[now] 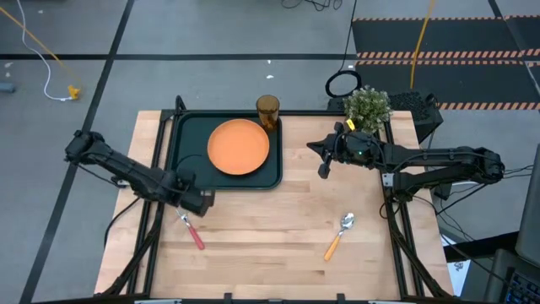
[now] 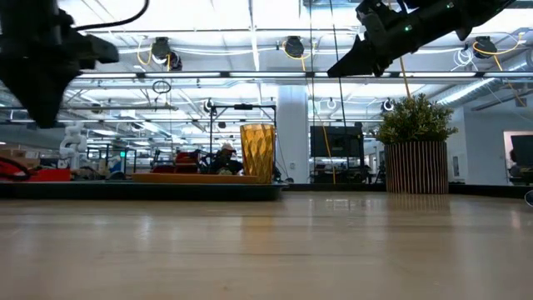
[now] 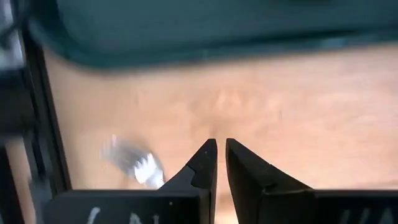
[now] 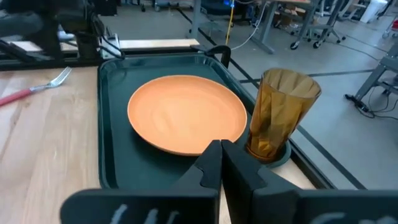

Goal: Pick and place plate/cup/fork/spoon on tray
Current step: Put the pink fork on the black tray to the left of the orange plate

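Observation:
The orange plate (image 1: 239, 146) lies in the dark tray (image 1: 187, 160) at the table's far left. The amber cup (image 1: 267, 110) stands upright in the tray's far right corner. The pink-handled fork (image 1: 191, 230) lies flat on the wood near the tray's front. The orange-handled spoon (image 1: 340, 234) lies on the wood at the near right. My left gripper (image 3: 221, 146) points down above bare wood beside the fork's tines (image 3: 142, 166). Its fingers stand a narrow slit apart, with nothing between them. My right gripper (image 4: 221, 147) hovers shut to the right of the tray, facing the plate (image 4: 186, 115) and the cup (image 4: 280, 115).
A potted green plant (image 1: 368, 105) stands at the far right corner of the table. Bare wood lies between the fork and the spoon and along the near edge. Black frame rails (image 1: 160, 143) run along the table's left and right sides.

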You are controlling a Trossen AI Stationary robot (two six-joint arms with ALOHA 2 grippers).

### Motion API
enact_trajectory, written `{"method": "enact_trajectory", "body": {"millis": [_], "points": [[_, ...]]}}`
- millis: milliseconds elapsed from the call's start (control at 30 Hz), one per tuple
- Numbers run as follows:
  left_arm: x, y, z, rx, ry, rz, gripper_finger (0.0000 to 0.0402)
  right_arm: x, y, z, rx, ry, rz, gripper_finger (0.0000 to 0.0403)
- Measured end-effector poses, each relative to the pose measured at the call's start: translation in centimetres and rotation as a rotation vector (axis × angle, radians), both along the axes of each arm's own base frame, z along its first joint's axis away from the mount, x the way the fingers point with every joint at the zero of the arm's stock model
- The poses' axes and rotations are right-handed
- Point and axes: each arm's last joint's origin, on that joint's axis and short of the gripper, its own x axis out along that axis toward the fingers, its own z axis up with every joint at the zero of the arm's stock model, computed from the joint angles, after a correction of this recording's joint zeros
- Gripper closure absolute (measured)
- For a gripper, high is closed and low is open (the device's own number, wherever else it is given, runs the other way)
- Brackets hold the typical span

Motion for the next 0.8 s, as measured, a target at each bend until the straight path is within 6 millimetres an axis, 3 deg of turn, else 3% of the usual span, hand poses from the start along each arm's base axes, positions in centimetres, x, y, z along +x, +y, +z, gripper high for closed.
{"method": "enact_trajectory", "body": {"millis": [300, 567, 800], "points": [[-0.5, -4.9, -1.9, -0.096, 0.036, 0.147, 0.0364, 0.2, 0.2, 0.1, 0.011, -0.024, 0.084, 0.0403], [-0.1, -7.9, -3.8, -0.17, 0.049, 0.18, 0.0361, -0.3, 0.5, -2.3, 0.018, -0.037, 0.135, 0.0403], [0.5, -8.3, -5.1, -0.141, 0.078, 0.193, 0.0283, -0.8, 0.7, -3.9, 0.047, -0.012, 0.135, 0.0403]]}}
